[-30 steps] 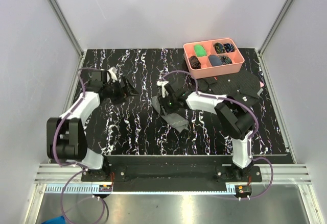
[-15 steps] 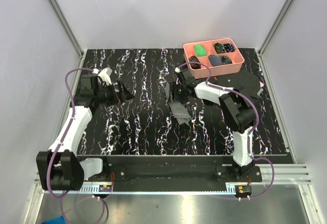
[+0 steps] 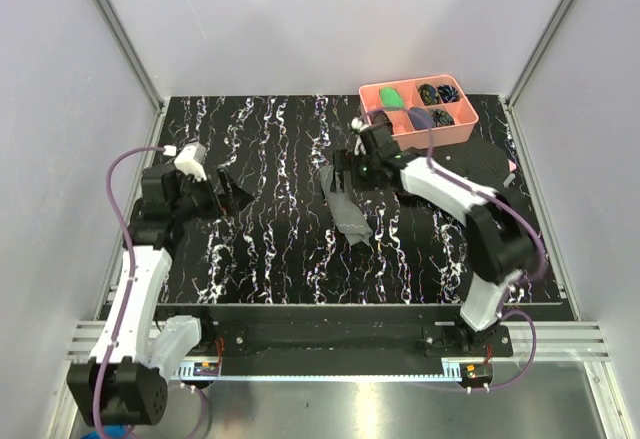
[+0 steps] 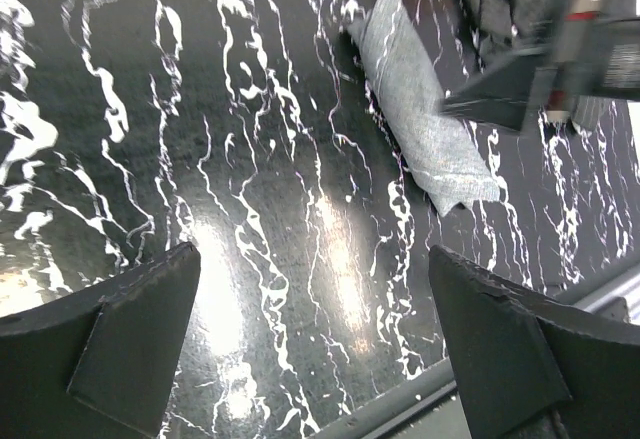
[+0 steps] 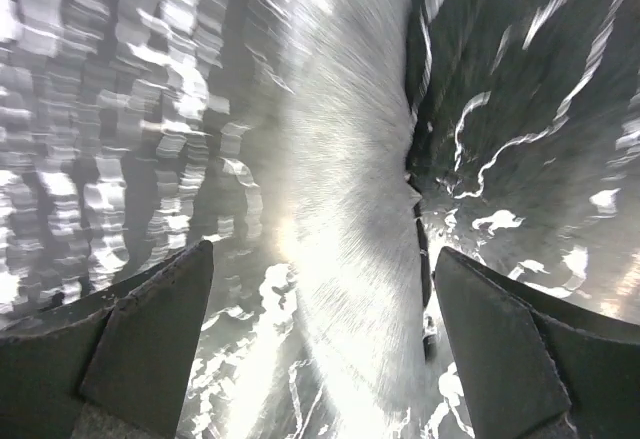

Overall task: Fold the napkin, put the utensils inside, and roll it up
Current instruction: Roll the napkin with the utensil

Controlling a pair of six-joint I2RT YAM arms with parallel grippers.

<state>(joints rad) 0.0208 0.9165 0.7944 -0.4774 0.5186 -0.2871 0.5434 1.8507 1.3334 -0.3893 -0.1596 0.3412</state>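
Starting far L, top view: spotting the left gripper (image 3: 232, 191) up off the black, white-veined marble-look tabletop (image 3: 270, 259), near the L edge, aimed toward centre. Spread wide, pinching nothing. Confirmed by L wrist cam: dark fingers (image 4: 130, 344) far apart at the bottom corners, only bare tabletop btwn them.

Moving to centre: finding the napkin (image 3: 348, 215), a grey woven cloth laid out in a long strip. Flat on the tabletop, running diagonally upper L to lower R, well apart from the left gripper. Same napkin (image 4: 428, 129) seen upper R in L wrist cam, ragged end nearest the lens.

Right at the strip's far end: catching the right gripper (image 3: 342, 171), pointed down at it. Spread wide too, gripping nothing. R wrist cam badly motion-blurred, but showing both dark fingers (image 5: 150, 329) well apart w/ the napkin (image 5: 350, 199) below and btwn them. Touching the cloth or not? Not touching.

Further R, at the back: noting a pink plastic tray (image 3: 425, 142) w/ compartments, small dark and green bits inside. Just in front of it, partly under the R arm: a black patterned cloth (image 3: 482, 161) lying flat.
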